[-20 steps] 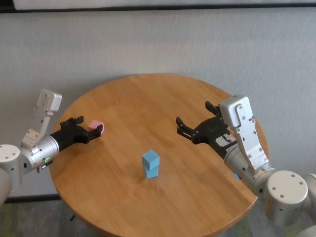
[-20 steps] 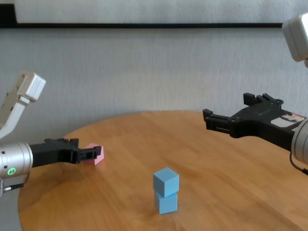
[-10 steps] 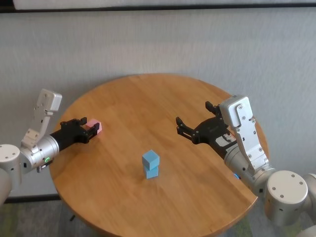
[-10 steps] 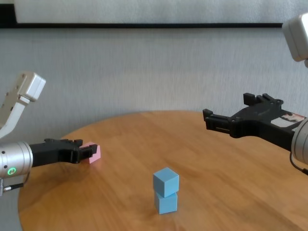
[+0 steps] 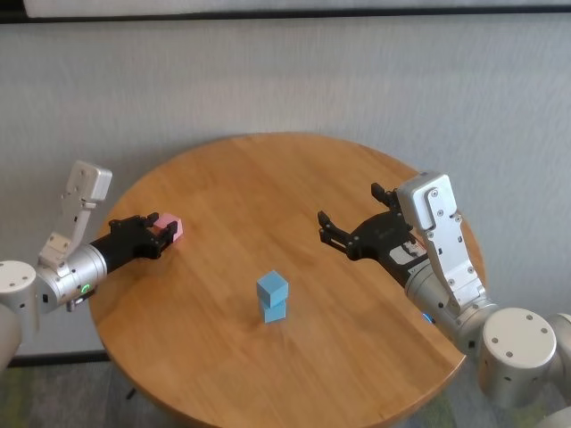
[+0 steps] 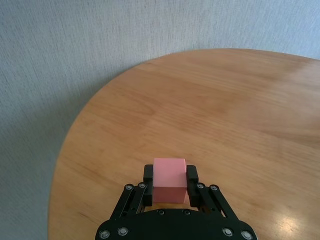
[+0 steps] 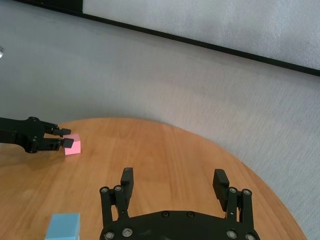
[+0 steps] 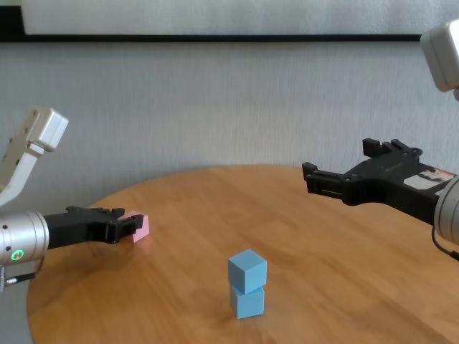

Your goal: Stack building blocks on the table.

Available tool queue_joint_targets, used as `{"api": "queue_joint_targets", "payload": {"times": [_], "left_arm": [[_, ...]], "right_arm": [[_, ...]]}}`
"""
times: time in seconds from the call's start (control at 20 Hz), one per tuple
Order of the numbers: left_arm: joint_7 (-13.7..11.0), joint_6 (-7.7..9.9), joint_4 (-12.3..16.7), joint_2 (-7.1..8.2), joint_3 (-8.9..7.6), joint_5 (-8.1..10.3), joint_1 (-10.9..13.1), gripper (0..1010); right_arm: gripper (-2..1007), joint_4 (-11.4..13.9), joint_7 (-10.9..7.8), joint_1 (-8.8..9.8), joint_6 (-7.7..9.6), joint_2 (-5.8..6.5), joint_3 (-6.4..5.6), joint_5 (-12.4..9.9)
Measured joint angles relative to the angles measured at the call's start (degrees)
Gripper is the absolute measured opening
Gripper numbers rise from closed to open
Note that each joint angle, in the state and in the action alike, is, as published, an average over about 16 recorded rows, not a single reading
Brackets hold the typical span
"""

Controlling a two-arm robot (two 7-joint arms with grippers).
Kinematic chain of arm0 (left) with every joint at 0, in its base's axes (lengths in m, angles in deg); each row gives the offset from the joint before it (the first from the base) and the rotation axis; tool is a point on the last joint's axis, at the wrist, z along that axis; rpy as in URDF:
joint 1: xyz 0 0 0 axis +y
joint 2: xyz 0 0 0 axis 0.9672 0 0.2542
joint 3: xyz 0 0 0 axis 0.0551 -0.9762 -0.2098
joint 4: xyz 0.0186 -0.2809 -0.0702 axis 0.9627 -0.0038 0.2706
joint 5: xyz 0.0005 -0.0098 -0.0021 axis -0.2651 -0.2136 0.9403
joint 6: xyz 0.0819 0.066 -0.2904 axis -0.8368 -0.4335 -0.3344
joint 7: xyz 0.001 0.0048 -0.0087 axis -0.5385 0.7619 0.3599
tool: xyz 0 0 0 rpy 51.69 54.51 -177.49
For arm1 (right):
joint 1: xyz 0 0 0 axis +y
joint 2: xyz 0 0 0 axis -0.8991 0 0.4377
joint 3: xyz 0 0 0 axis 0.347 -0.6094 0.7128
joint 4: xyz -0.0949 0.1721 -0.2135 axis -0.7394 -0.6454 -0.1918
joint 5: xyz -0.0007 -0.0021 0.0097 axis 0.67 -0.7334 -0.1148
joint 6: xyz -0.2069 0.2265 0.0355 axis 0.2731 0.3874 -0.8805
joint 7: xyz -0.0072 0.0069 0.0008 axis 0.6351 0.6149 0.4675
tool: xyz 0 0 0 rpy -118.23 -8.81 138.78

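The blue stack [image 5: 272, 297] stands near the middle of the bench [image 5: 294, 187]: two light blue blocks, one on the other, the top one turned a bit off square vs. the lower. That leaves the pink block [image 6: 169, 180] as the last piece, prob. meant for the top.

Left gripper [image 6: 170, 182] lies low over the bench, well to the left of the blue stack and near the bench's left edge. Its jaws are closed on the pink block, one finger on each opposite side face, block sitting right between the tips. The arm comes in almost flat, which suits a side pinch on a cube this small and leaves the top face free. Can't tell from the chest view whether the block's underside is touching the wood or just clear of it.

Right gripper [image 5: 343, 234] hangs above the bench, to the right of the blue stack and well apart from it, jaws spread wide w/ nothing between them. Looks parked, out of the path between pink block and stack.
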Motion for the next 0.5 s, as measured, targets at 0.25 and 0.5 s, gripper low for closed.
{"api": "queue_joint_targets", "payload": {"times": [0.25, 0.5], "left_arm": [[0.0, 0.01, 0.0, 0.00, 0.00, 0.00, 0.0, 400], [0.0, 0.01, 0.0, 0.00, 0.00, 0.00, 0.0, 400]], "right_arm": [[1005, 0.0, 0.00, 0.00, 0.00, 0.00, 0.00, 0.0], [1005, 0.0, 0.00, 0.00, 0.00, 0.00, 0.00, 0.0]]}}
